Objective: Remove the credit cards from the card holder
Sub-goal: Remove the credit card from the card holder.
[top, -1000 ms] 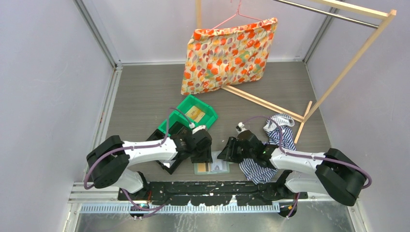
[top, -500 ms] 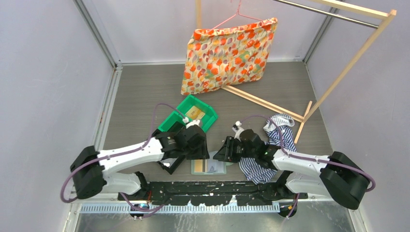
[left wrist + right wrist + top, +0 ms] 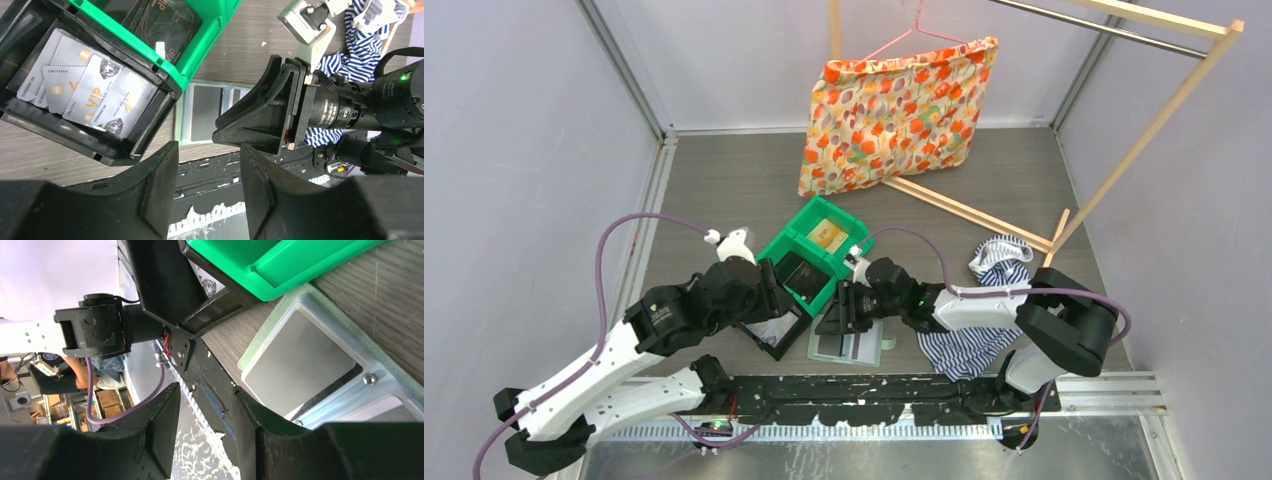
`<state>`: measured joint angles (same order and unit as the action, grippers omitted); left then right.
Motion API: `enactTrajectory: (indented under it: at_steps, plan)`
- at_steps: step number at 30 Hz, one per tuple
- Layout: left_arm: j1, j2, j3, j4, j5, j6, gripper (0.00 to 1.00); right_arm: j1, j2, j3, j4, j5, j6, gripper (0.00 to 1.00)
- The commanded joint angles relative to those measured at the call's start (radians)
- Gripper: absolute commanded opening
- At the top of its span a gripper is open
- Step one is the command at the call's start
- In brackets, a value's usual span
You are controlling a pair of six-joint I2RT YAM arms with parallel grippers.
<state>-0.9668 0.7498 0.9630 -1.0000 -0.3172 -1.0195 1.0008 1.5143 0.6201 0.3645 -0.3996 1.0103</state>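
Note:
The card holder (image 3: pixel 852 347) lies open near the table's front edge, pale green inside, with a grey credit card (image 3: pixel 300 360) in one slot. My right gripper (image 3: pixel 836 315) hangs over its upper left part, open with nothing between the fingers (image 3: pixel 205 425). Several silver credit cards (image 3: pixel 85 95) lie in the black tray (image 3: pixel 769 340). A tan-gold card (image 3: pixel 827 232) and dark cards (image 3: pixel 165 20) lie in the green bin (image 3: pixel 789 232). My left gripper (image 3: pixel 776 297) is above the tray and the bin's near corner, open and empty (image 3: pixel 207 180).
A blue-striped cloth (image 3: pixel 984 330) lies to the right of the card holder. A floral bag (image 3: pixel 894 110) hangs from a wooden rack (image 3: pixel 1124 150) at the back. The black base rail (image 3: pixel 864 395) runs along the near edge.
My left gripper drew back left, away from the card holder, to above the tray. The right gripper slid left over the card holder. Both pairs of jaws opened a little wider.

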Motion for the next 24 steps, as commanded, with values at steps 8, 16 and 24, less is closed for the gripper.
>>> enactTrajectory:
  at_steps: [8, 16, 24]
  plan:
    - [0.001, 0.155, -0.088, 0.184, 0.181, 0.004, 0.48, 0.001, -0.198, -0.060, -0.167, 0.194, -0.072, 0.47]
    - [-0.010, 0.334, -0.184, 0.369, 0.268, -0.002, 0.50, 0.002, -0.273, -0.191, -0.189, 0.233, -0.036, 0.40]
    - [-0.025, 0.420, -0.254, 0.432, 0.225, -0.024, 0.46, 0.000, -0.317, -0.209, -0.218, 0.272, -0.023, 0.29]
